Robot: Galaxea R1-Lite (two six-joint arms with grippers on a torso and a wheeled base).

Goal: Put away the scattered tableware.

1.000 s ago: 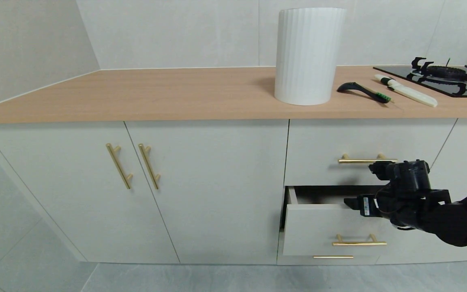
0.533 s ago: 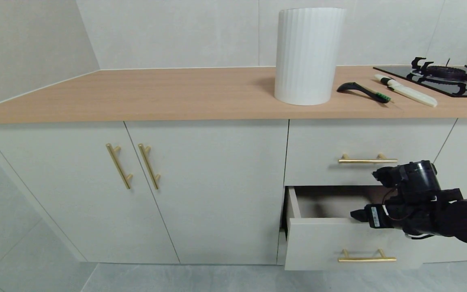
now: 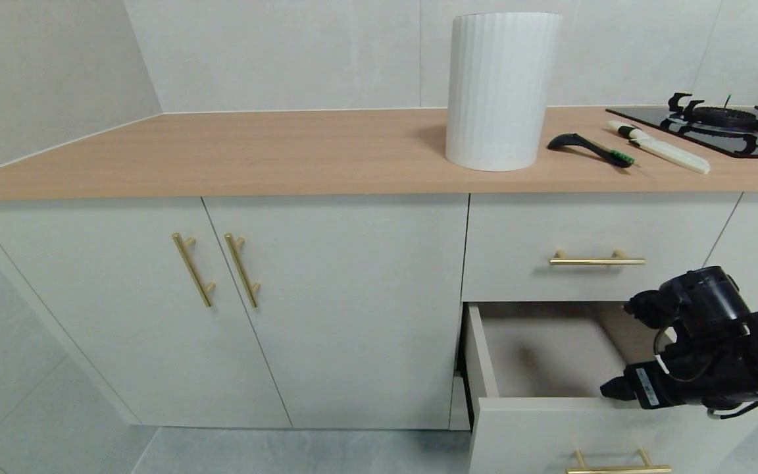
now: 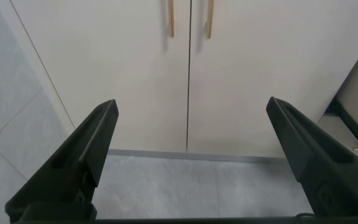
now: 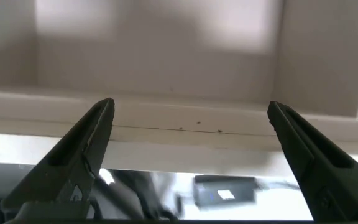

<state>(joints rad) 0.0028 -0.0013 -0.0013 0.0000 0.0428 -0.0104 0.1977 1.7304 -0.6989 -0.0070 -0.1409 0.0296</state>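
A black ladle with a green handle and a white knife lie on the wooden counter, to the right of a tall white ribbed canister. Below them the second drawer stands pulled far out, and its inside looks bare. My right gripper is at the top edge of the drawer's front panel, and in the right wrist view it is open, with that edge running between its fingers. My left gripper is open and low, facing the cabinet doors.
A gas hob sits at the counter's far right. The top drawer is closed, with a brass handle. Two closed doors with brass handles stand to the left. The open drawer juts out over the grey floor.
The second drawer has slid out much farther from the cabinet. My right gripper has moved back together with its front panel.
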